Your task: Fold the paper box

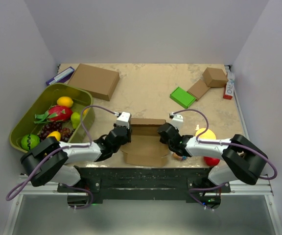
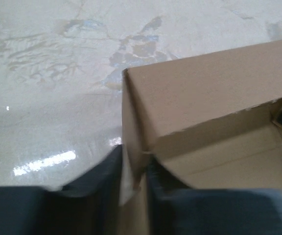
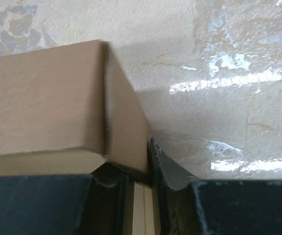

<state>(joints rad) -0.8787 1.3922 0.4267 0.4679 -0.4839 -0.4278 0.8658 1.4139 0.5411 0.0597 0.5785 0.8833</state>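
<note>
The paper box [image 1: 146, 144] is a half-formed brown cardboard mailer lying near the front edge between the two arms, its back wall [image 1: 148, 126] standing up. My left gripper [image 1: 125, 133] sits at the box's left side. In the left wrist view its fingers [image 2: 106, 181] pinch the upright left side wall of the box [image 2: 204, 93], one outside and one inside. My right gripper [image 1: 163, 132] sits at the right side. Seen from the right wrist, the gripper [image 3: 140, 169] is shut on the right side wall of the box [image 3: 43, 103].
A green bin [image 1: 28, 115] of fruit stands at the left. A larger brown box [image 1: 94, 81] lies at the back left. A green block [image 1: 182, 97], a flat cardboard piece [image 1: 198, 89] and a small brown cube box [image 1: 214, 77] are at the back right. A yellow fruit [image 1: 205, 133] lies by the right arm.
</note>
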